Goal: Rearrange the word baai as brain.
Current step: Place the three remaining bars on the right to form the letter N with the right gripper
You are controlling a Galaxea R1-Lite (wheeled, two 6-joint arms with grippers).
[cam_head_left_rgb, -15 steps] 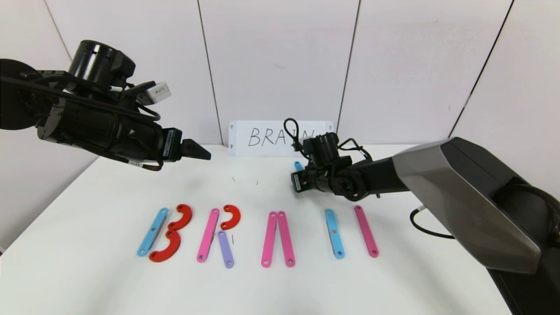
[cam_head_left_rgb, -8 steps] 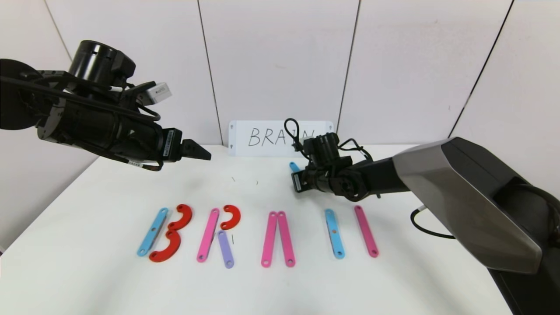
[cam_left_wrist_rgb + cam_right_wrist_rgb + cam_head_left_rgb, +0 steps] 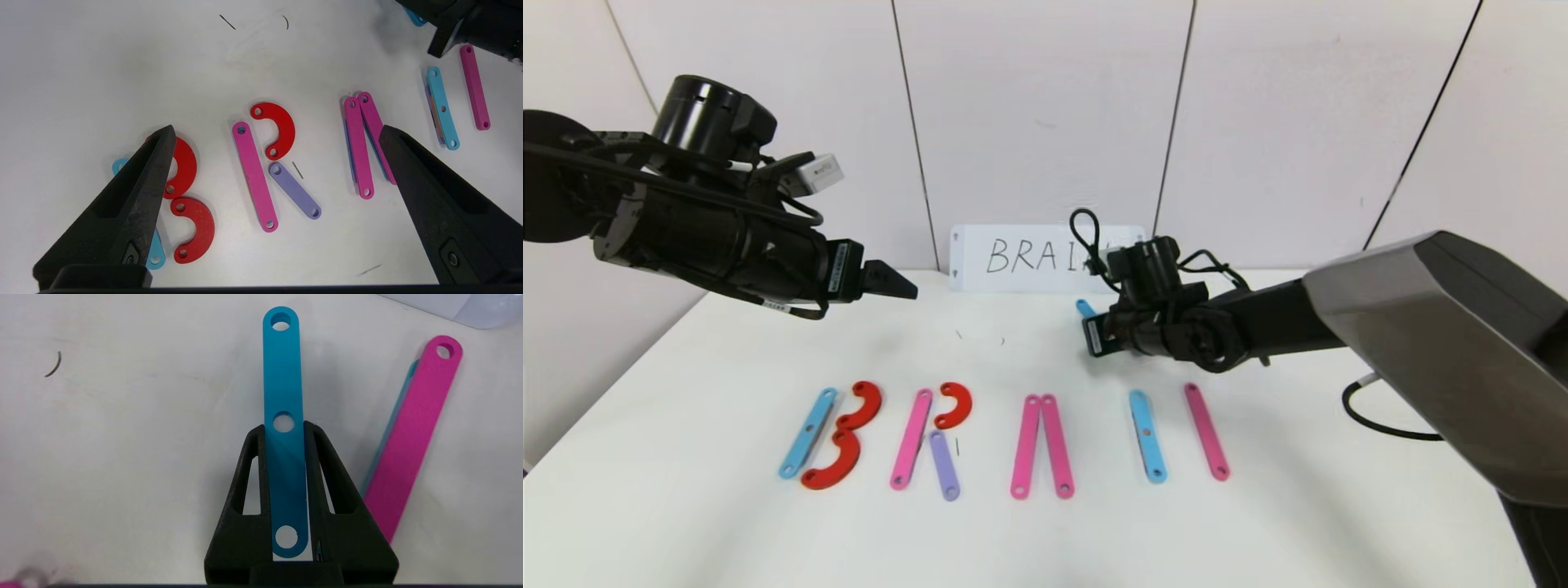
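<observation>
Head view: the word (image 3: 1005, 441) lies in a left-to-right row on the counter (image 3: 686, 523), strips running near-to-far. Beyond it, the right tool (image 3: 284, 428) is clamped on a blue strip (image 3: 282, 375) lengthwise. The left tool (image 3: 273, 134) hovers, fingers apart.

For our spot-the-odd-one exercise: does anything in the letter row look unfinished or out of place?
Yes. The last letter is only a pink strip standing alone, with no diagonal. The right pincer is shut on a blue strip, behind the row.
</observation>
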